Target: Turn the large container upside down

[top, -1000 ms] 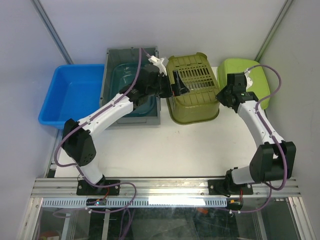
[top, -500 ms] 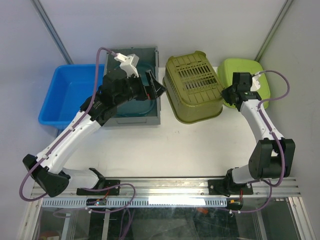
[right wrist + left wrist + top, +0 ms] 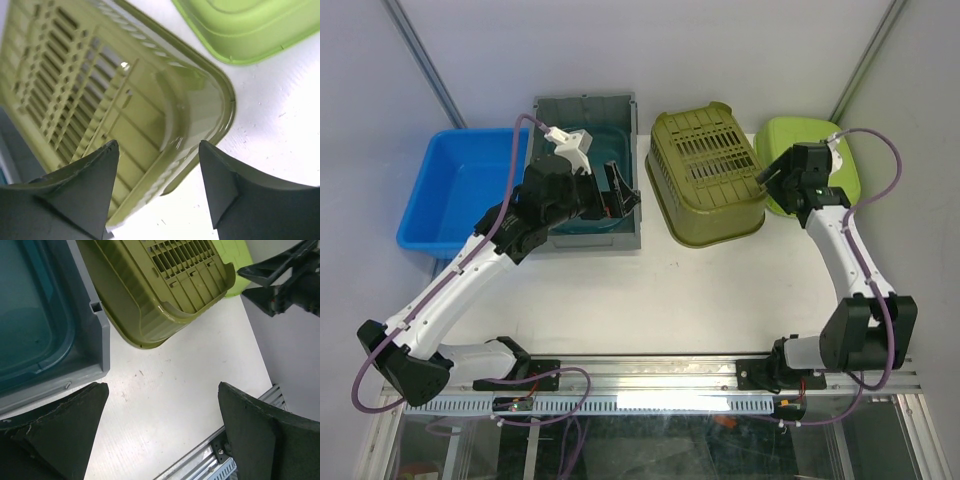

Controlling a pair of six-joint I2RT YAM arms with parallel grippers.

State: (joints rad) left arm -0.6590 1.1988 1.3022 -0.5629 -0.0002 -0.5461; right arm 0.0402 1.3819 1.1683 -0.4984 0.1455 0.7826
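Olive-green basket sits base-up, rim on the white table, at upper centre of the overhead view; left gripper gapes wide, right gripper stands parted, both empty.

Olive slatted basket, blue tub
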